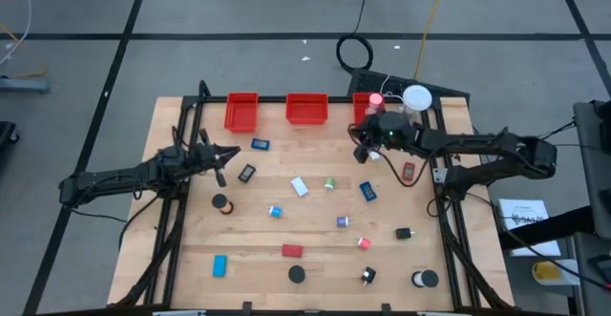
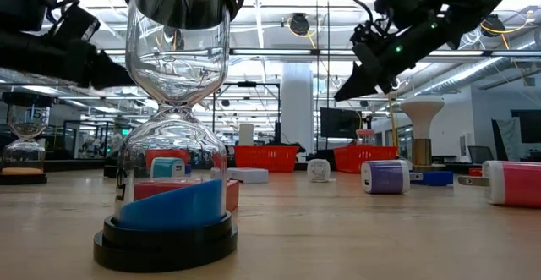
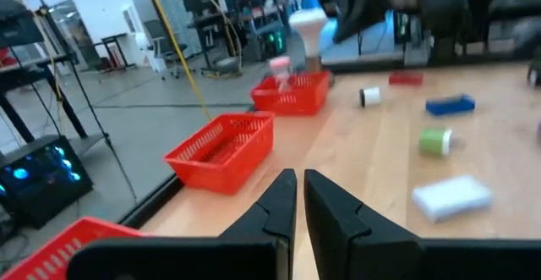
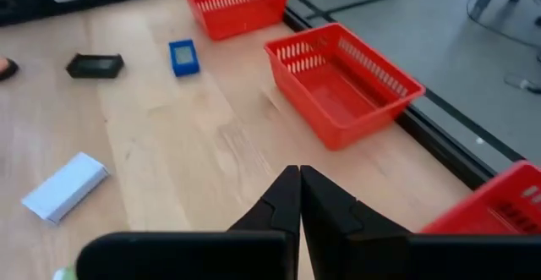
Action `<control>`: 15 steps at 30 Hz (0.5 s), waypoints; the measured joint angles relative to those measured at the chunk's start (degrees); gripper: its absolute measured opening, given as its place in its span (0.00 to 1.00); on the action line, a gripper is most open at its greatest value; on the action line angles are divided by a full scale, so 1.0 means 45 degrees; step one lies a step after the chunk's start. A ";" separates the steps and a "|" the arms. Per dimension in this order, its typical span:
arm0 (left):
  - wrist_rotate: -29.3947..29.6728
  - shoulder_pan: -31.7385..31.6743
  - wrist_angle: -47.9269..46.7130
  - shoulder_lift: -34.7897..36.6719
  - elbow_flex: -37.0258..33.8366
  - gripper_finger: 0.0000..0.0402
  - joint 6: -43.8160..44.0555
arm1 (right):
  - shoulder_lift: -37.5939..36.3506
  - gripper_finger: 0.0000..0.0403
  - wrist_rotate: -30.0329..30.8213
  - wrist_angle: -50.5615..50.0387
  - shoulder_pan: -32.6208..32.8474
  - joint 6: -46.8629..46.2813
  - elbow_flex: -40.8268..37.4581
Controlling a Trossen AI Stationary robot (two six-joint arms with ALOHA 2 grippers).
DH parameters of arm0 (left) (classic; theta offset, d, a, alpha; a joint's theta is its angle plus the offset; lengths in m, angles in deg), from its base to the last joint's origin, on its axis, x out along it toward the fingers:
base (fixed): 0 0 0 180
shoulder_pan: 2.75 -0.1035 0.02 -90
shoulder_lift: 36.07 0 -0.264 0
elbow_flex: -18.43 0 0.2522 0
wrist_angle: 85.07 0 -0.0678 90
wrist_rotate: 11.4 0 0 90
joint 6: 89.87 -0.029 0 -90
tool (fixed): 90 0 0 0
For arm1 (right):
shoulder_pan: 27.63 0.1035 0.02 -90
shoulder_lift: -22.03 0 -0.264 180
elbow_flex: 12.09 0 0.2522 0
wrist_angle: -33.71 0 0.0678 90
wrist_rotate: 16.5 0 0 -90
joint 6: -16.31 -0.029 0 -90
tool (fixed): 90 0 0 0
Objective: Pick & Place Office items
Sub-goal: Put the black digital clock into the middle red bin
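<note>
We judge the job barely begun. The office items (image 1: pixel 299 186) lie scattered across the wooden desk (image 1: pixel 191 249), from a blue block (image 1: pixel 220 265) at about seven o'clock to a black disc (image 1: pixel 297 274) at six and a white roll (image 1: pixel 425 279) at five. Of the three red bins along the twelve o'clock edge, the left bin (image 1: pixel 242 112) and middle bin (image 1: pixel 306 109) look empty; the third, at one o'clock, has a pink-topped hourglass in it.

The right hand (image 4: pixel 299 197) hangs above the desk at one o'clock, fingers clenched on nothing. The left hand (image 3: pixel 299 204) is moving at ten o'clock — nearly closed, also empty.

So nearly everything is left to sort. The desk is pale planked wood in a black frame; around it lie grey floor tiles and cables — beyond, a bright workshop with shelves and monitors.
</note>
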 joint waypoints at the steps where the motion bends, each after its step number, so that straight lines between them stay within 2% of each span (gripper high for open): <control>1: -0.0050 0.0005 0.0284 0.0000 0.0003 0.08 0.0612 | 0.0004 0.00 0.0000 0.0355 0.0061 -0.0045 -0.0177; 10: -0.0336 0.0015 0.3034 0.0000 0.0004 0.08 0.7288 | 0.0009 0.01 0.0005 0.4105 0.0158 -0.0066 -0.1915; 15: -0.0940 0.0047 0.3812 -0.0290 0.0004 0.08 0.7938 | 0.0009 0.01 0.0006 0.5855 -0.0002 0.0298 -0.2509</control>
